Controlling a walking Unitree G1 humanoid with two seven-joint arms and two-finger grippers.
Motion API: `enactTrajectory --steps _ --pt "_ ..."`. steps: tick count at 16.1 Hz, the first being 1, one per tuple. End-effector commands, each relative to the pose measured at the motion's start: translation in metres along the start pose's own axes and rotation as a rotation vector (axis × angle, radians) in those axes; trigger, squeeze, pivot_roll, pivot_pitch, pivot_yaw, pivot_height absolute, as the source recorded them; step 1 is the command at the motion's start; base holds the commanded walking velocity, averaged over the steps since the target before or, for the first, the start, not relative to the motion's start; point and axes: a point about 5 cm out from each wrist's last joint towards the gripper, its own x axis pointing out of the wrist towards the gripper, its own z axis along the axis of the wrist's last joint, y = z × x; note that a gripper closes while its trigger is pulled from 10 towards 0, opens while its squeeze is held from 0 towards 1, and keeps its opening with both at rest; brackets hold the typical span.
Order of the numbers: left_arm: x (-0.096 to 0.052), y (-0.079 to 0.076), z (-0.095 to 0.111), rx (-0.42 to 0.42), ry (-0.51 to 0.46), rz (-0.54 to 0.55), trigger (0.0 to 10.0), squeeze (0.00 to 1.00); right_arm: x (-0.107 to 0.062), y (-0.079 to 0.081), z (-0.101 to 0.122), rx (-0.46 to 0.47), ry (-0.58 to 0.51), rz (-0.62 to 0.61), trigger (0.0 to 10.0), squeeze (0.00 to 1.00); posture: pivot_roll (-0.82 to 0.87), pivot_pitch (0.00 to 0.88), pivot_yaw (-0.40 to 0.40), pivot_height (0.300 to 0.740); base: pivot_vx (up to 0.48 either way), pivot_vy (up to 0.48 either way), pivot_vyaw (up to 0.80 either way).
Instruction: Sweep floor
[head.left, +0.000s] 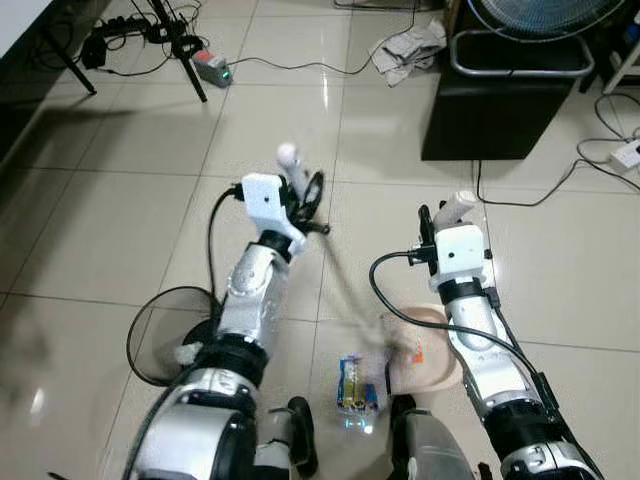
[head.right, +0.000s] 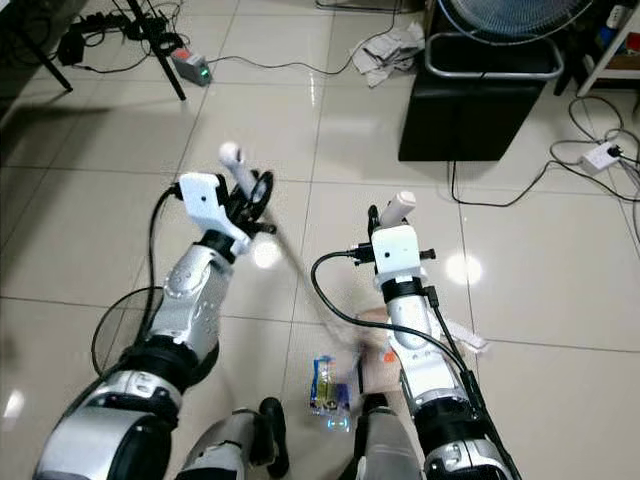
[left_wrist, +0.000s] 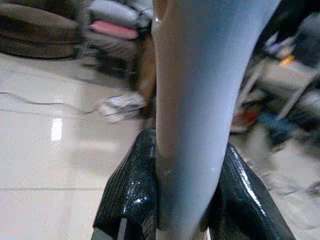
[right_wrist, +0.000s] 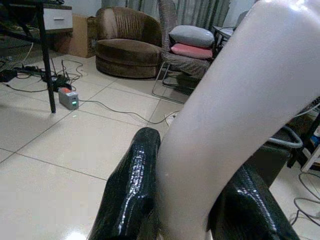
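Floor (head.left: 120, 200) glossy beige tile; cables (head.left: 300, 68), possibly crumpled cloth (head.left: 408, 48).

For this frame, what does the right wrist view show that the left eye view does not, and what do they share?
Right wrist, not left eye: a brown round armchair and a chair with a grey-and-pink cushion. Left eye, not right wrist: a blue-and-yellow packet on the tiles between the robot's feet, beside a pale pink dustpan, and a black mesh bin. Both: the right gripper shut on a white handle, and the grey power box.

Glossy cream tiled floor (head.left: 120, 200), brown armchair (right_wrist: 127, 42), black cabinet (head.left: 510, 100).
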Motion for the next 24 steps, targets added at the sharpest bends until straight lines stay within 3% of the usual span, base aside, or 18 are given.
enactTrajectory --steps 1,3,5,8,11,13,14,16,20,21,24 --pt "0.001 -0.004 0.008 -0.044 -0.05 -0.047 10.0 0.0 -0.006 0.005 -0.008 0.017 0.038 0.011 10.0 0.0 0.02 0.244 0.13 0.74 0.0 0.0 0.0" --pt "0.004 -0.01 0.013 -0.064 -0.059 -0.135 10.0 0.0 -0.006 0.003 -0.009 0.023 0.041 0.006 10.0 0.0 0.02 0.233 0.13 0.74 0.0 0.0 0.0" --pt "0.007 -0.015 0.021 -0.013 -0.052 -0.258 10.0 0.0 -0.003 -0.001 -0.008 0.041 0.03 -0.009 10.0 0.0 0.02 0.208 0.131 0.74 0.0 0.0 0.0" --pt "0.015 -0.004 0.052 0.128 -0.099 -0.34 10.0 0.0 0.0 -0.008 -0.006 0.091 0.014 -0.045 10.0 0.0 0.03 0.177 0.13 0.74 0.0 0.0 0.0" --pt "0.024 0.006 0.076 0.185 -0.139 -0.357 10.0 0.0 0.002 -0.013 -0.006 0.192 -0.002 -0.092 10.0 0.0 0.05 0.138 0.129 0.74 0.0 0.0 0.0" --pt "0.028 0.016 0.093 0.224 -0.169 -0.339 10.0 0.0 0.002 -0.021 -0.006 0.279 -0.015 -0.161 10.0 0.0 0.05 0.111 0.133 0.74 0.0 0.0 0.0" --pt "0.031 0.031 0.108 0.287 -0.175 -0.281 10.0 0.0 0.002 -0.029 -0.006 0.311 -0.028 -0.2 10.0 0.0 0.05 0.085 0.141 0.74 0.0 0.0 0.0" --pt "0.029 0.051 0.117 0.368 -0.146 -0.176 10.0 0.0 0.003 -0.034 -0.004 0.328 -0.048 -0.207 10.0 0.0 0.03 0.065 0.15 0.74 0.0 0.0 0.0" --pt "0.01 0.08 0.108 0.448 -0.093 0.005 10.0 0.0 0.006 -0.047 0.011 0.35 -0.117 -0.214 10.0 0.0 0.01 0.046 0.135 0.74 0.0 0.0 0.0" --pt "-0.002 0.091 0.101 0.455 -0.082 0.087 10.0 0.0 0.005 -0.055 0.019 0.366 -0.144 -0.233 10.0 0.0 0.0 0.037 0.119 0.74 0.0 0.0 0.0" --pt "-0.019 0.092 0.085 0.382 -0.068 0.112 10.0 0.0 0.005 -0.073 0.039 0.363 -0.181 -0.261 10.0 0.0 -0.01 0.041 0.106 0.74 0.0 0.0 0.0"
